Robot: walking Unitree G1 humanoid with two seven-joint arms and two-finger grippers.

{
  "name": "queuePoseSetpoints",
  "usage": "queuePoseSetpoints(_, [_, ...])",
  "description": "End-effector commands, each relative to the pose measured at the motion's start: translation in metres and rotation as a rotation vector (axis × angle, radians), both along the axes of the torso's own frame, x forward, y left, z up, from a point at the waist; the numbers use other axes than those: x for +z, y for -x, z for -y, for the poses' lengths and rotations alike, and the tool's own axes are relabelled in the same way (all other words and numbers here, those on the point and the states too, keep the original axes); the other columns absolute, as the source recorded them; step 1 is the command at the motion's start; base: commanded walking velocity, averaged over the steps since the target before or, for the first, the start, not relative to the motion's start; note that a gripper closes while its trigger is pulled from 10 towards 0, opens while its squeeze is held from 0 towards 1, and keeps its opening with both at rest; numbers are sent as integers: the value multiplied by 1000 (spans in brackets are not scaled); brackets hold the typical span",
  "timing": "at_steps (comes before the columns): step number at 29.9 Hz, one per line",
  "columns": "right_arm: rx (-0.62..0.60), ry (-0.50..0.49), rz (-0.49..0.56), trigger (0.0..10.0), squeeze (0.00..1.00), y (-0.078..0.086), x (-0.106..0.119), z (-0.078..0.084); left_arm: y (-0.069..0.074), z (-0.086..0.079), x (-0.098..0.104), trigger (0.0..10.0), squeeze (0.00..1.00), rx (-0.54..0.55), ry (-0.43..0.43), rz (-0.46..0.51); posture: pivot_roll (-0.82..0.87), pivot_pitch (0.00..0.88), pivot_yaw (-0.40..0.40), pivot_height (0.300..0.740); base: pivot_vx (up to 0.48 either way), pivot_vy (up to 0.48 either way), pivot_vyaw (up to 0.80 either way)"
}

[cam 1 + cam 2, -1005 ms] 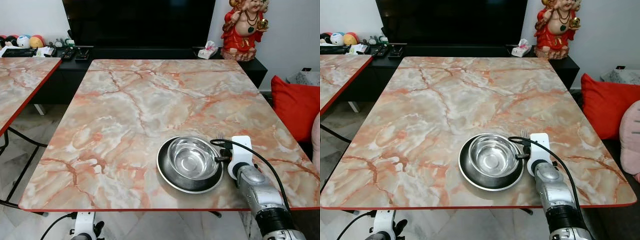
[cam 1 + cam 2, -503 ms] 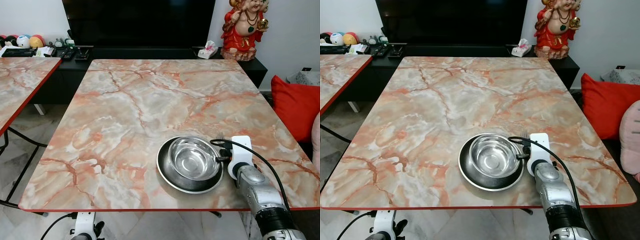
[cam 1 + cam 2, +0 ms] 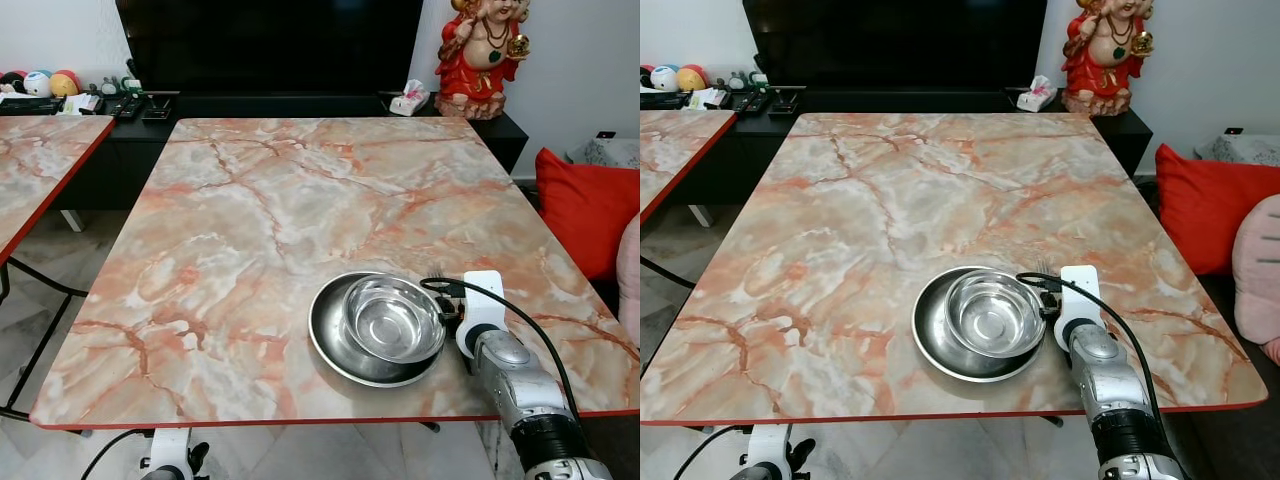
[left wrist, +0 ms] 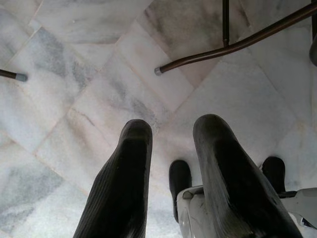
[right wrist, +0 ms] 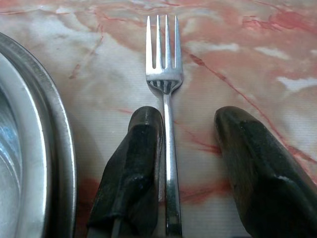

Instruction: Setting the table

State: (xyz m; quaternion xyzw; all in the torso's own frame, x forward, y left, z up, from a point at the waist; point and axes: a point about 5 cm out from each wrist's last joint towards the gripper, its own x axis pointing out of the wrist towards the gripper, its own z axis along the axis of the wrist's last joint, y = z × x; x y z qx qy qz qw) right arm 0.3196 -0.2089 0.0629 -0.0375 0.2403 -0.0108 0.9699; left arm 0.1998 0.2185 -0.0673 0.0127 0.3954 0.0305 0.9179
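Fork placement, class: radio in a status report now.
Right gripper open, astride fork on table beside plate and bowl. Left gripper idle over floor. Nothing in the way.

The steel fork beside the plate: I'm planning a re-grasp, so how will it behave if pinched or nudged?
The thin, shiny steel fork lies flat on the glossy marble-patterned table, so it would probably slide rather than roll. It looks stiff and light. Its narrow smooth handle sits between the right gripper's open black fingers, and could slip or pivot when pinched.
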Motion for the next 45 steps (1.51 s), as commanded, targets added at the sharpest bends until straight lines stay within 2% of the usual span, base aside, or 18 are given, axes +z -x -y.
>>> queuePoseSetpoints(1, [3, 7, -9, 10000, 0, -1, -1, -1, 0, 1, 0, 10000, 0, -13, -6, -2, 87, 0, -23, 728, 0, 0, 0])
queuePoseSetpoints(21, [-38, 13, 100, 10000, 0, -10, 21, 4, -1, 1, 0, 10000, 0, -21, -10, 0, 88, 0, -23, 728, 0, 0, 0])
queuePoseSetpoints(28, [-71, 38, 265, 10000, 0, -15, 39, 7, 0, 1, 0, 10000, 0, -18, -8, -1, 89, 0, -24, 728, 0, 0, 0])
queuePoseSetpoints(31, [-72, 50, 292, 10000, 0, -15, 41, 8, 0, 1, 0, 10000, 0, -18, -8, -1, 90, 0, -24, 728, 0, 0, 0])
queuePoseSetpoints(33, [-67, 55, 390, 10000, 0, -15, 50, 5, 0, 1, 0, 10000, 0, -18, -9, -2, 89, 0, -24, 728, 0, 0, 0])
queuePoseSetpoints(35, [-78, 38, 440, 10000, 0, -14, 56, 4, 0, 1, 0, 10000, 0, -18, -10, -1, 90, 0, -24, 728, 0, 0, 0])
queuePoseSetpoints(37, [-141, 38, 543, 10000, 0, -11, 67, 7, 0, 1, 0, 10000, 0, -16, -10, 4, 89, 0, -21, 728, 0, 0, 0])
queuePoseSetpoints(38, [-141, 38, 543, 10000, 0, -11, 67, 7, 0, 1, 0, 10000, 0, -16, -10, 4, 89, 0, -21, 728, 0, 0, 0])
queuePoseSetpoints(39, [-169, 31, 599, 10000, 0, -9, 74, 9, 0, 0, 0, 10000, 0, -16, -11, 7, 89, 1, -21, 728, 0, 0, 0])
queuePoseSetpoints(41, [-176, 28, 624, 10000, 0, -8, 77, 9, 0, 0, 0, 10000, 0, -16, -11, 7, 89, 2, -21, 728, 0, 0, 0])
queuePoseSetpoints(42, [-173, 37, 702, 10000, 0, -4, 85, 7, 1, -1, 0, 10000, 0, -15, -14, 5, 88, 1, -19, 728, 0, 0, 0])
queuePoseSetpoints(45, [-166, 47, 758, 10000, 0, -1, 91, 5, 1, -2, 0, 10000, 0, -14, -16, 1, 86, 0, -19, 728, 0, 0, 0])
